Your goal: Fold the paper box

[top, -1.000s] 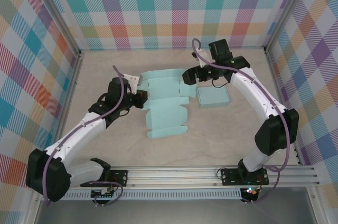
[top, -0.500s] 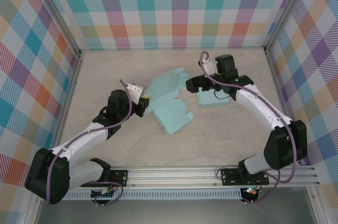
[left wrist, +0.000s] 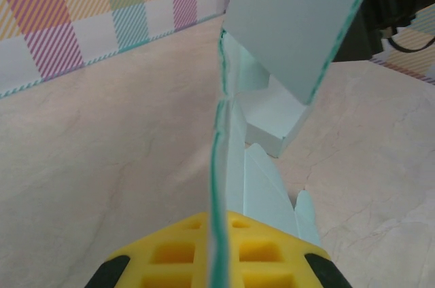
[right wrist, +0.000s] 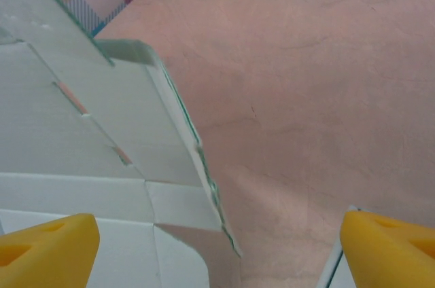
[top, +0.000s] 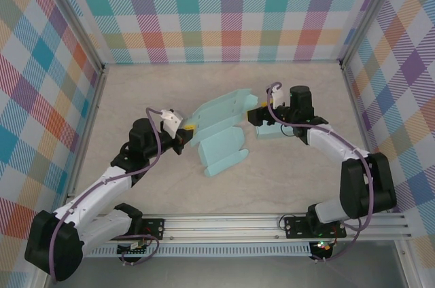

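Top external view: the left claw (top: pixel 187 130) is shut tight on the paper box (top: pixel 221 135). It has lifted the flat sheet up near the middle of the table (top: pixel 136 91). The right claw (top: pixel 253 114) is wide open beside it, holding nothing. Folding can begin.

The left arm reaches forward, its left tool (top: pixel 188 129) pinched closed on the paper box (top: pixel 224 145). The right arm bends inward, its right tool (top: pixel 251 115) spread wide.

the top camera looks down from high up over the whole table (top: pixel 285 179). each wrist camera looks from very close at the same paper box (top: pixel 224 145).
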Motion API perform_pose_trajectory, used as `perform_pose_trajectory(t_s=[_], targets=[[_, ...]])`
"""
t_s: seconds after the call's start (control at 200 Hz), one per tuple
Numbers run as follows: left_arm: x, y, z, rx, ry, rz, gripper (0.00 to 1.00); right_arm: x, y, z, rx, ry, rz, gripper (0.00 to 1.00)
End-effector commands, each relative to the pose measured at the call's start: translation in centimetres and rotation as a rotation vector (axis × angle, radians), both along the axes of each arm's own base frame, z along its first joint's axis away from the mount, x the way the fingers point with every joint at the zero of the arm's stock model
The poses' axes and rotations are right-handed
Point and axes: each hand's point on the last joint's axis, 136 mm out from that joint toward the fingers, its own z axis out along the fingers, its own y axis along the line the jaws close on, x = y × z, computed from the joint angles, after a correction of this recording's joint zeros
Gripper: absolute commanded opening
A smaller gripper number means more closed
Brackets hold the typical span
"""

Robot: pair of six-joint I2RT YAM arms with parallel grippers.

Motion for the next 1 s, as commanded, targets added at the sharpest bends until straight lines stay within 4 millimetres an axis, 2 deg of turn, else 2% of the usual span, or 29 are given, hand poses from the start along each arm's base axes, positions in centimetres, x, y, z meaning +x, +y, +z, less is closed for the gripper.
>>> perform_pose_trajectory(t_s=[0.0,0.06,0.35,0.395,0.485,0.535,0.61,0.695,0.765,0.805,0.865,0.995], targets=[[-0.6,-0.2,0.9,-0.013,-0.024,-0.054,0.04,0.4,1.3,2.3,0.09,-0.105,0.084,0.88],[-0.5,-0.2,1.0,-0.012,-0.022,-0.051,0.04,0.2,1.7,2.3,0.104,-0.102,0.116,0.82],[0.4,0.0,0.8,0.003,0.033,-0.012,0.05,-0.6,2.2,1.8,0.122,-0.071,0.165,0.18],[0.7,0.1,0.8,0.011,0.055,0.007,0.13,-0.8,2.1,1.7,0.113,-0.073,0.163,0.12],[1.7,1.1,1.0,0.041,0.088,0.083,0.47,-1.1,1.9,1.4,0.092,-0.077,0.166,0.0],[2.3,1.8,1.4,0.056,0.093,0.136,0.65,-1.4,1.9,1.3,0.077,-0.079,0.176,0.0],[2.7,2.7,2.7,0.072,0.075,0.193,0.78,-1.9,1.9,1.1,0.045,-0.085,0.191,0.0],[2.7,3.6,5.2,0.074,0.026,0.24,0.9,-2.4,1.9,1.4,0.009,-0.103,0.197,0.0],[2.5,4.4,7.5,0.072,-0.028,0.273,0.93,-2.8,1.8,1.7,-0.029,-0.143,0.217,0.0],[2.4,4.8,8.8,0.069,-0.061,0.291,1.0,-3.0,1.9,1.9,-0.039,-0.152,0.228,0.0],[2.3,5.0,10.5,0.079,-0.117,0.294,1.0,-3.3,1.9,2.2,-0.054,-0.165,0.24,0.0],[2.6,4.0,12.2,0.154,-0.175,0.218,1.0,-3.9,2.1,2.7,-0.066,-0.175,0.268,0.0]])
